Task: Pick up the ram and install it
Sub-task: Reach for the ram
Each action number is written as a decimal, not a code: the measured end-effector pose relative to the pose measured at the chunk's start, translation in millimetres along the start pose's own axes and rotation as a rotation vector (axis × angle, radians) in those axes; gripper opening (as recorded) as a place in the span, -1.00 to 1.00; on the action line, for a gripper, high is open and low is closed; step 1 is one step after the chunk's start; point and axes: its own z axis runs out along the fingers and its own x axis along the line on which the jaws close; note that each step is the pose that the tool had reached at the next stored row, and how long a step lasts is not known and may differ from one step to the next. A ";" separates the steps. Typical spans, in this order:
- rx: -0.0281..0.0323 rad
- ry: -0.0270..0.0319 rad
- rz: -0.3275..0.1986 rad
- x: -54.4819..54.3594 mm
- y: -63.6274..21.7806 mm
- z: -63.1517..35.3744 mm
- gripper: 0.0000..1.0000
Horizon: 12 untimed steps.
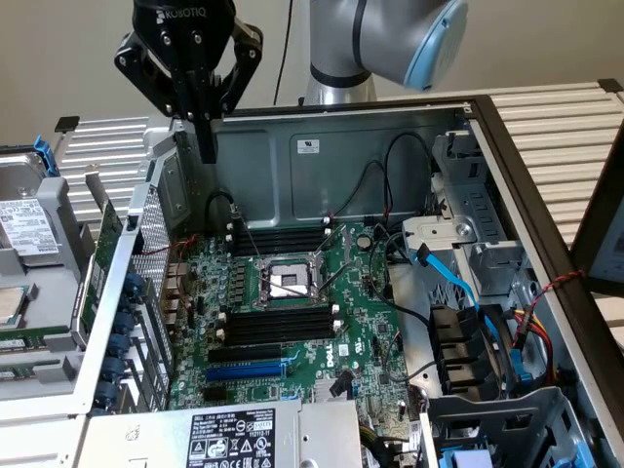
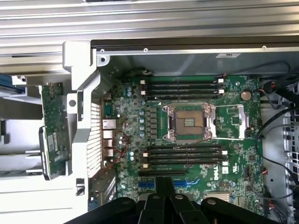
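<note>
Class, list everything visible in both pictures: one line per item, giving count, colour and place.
ram: one, green, outside the case beside its perforated wall
case: one, grey, open, centre
motherboard: one, green, inside the case
processor socket: one, silver, middle of motherboard
memory slots: two banks, black, either side of the socket
expansion slot: one, blue, beside one memory bank
cables: several, blue and black, exterior view's right
arm: one, grey, behind the case
tool: one, black, shut, empty, above the case wall

Ram (image 2: 53, 126): long green stick, apparently on edge, outside computer case, beside perforated wall
</note>
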 end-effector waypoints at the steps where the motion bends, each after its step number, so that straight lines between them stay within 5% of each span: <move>1: -0.0001 0.0000 0.000 2.7 -0.2 0.0 -0.79; 12: -0.0005 0.0000 0.000 31.9 -2.3 -0.7 -0.79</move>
